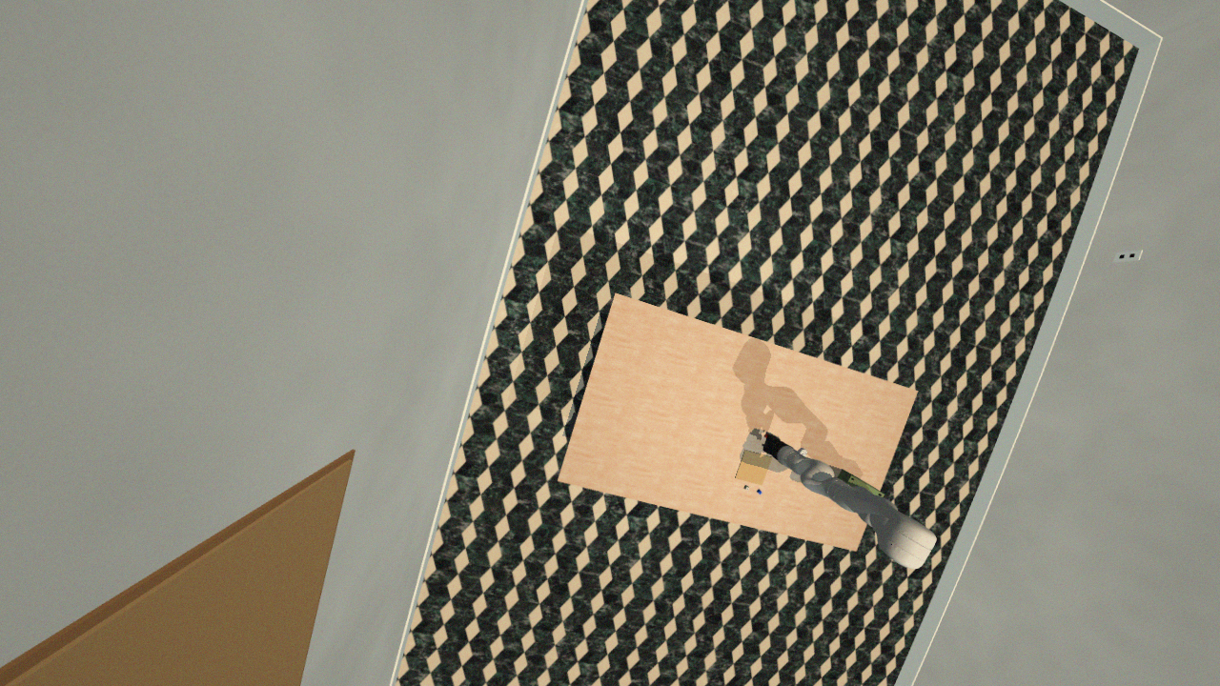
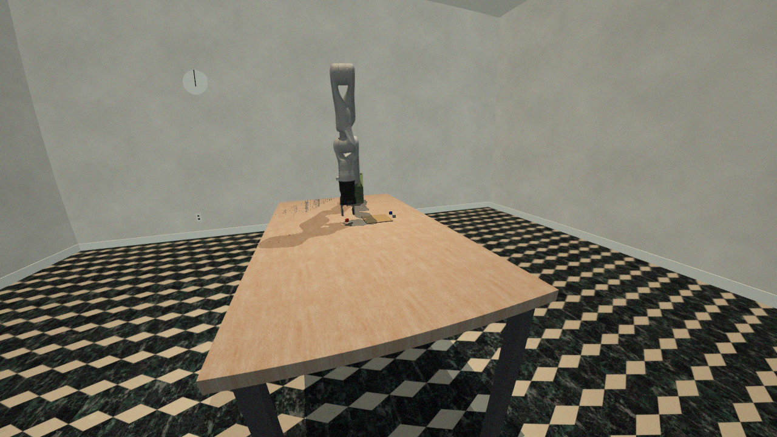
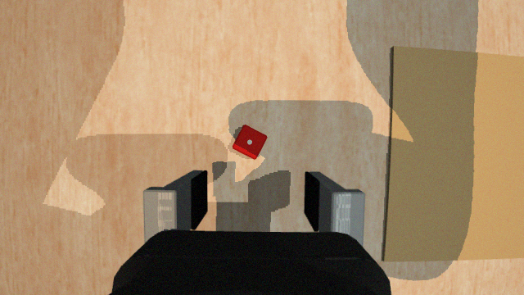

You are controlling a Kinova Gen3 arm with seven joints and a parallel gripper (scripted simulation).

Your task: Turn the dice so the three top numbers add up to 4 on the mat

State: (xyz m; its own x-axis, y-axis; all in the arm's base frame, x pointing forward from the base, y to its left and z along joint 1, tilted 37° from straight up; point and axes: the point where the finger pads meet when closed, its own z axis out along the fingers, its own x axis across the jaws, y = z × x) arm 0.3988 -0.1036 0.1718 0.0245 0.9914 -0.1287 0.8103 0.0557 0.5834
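My gripper (image 2: 347, 213) (image 3: 255, 192) is open and empty, pointing down above the table. The red die (image 2: 346, 220) (image 3: 255, 138) lies flat on the bare table, off the mat, with one pip on top. In the wrist view it is just beyond the fingertips, turned at an angle to the fingers. The tan mat (image 1: 750, 472) (image 2: 383, 218) (image 3: 499, 164) lies flat to the right of the gripper in the wrist view. A blue die (image 1: 759, 491) (image 2: 390, 213) and a grey-looking die (image 1: 746, 487) (image 2: 393, 216) sit on the table beyond the mat's far side; their top numbers are too small to read.
The wooden table (image 1: 657, 383) (image 2: 380, 293) carries everything. A green box-like object (image 1: 862, 483) (image 2: 359, 191) stands beside the arm (image 1: 853, 503) (image 2: 345, 108). Shadows of the arm and gripper fall across the table and part of the mat.
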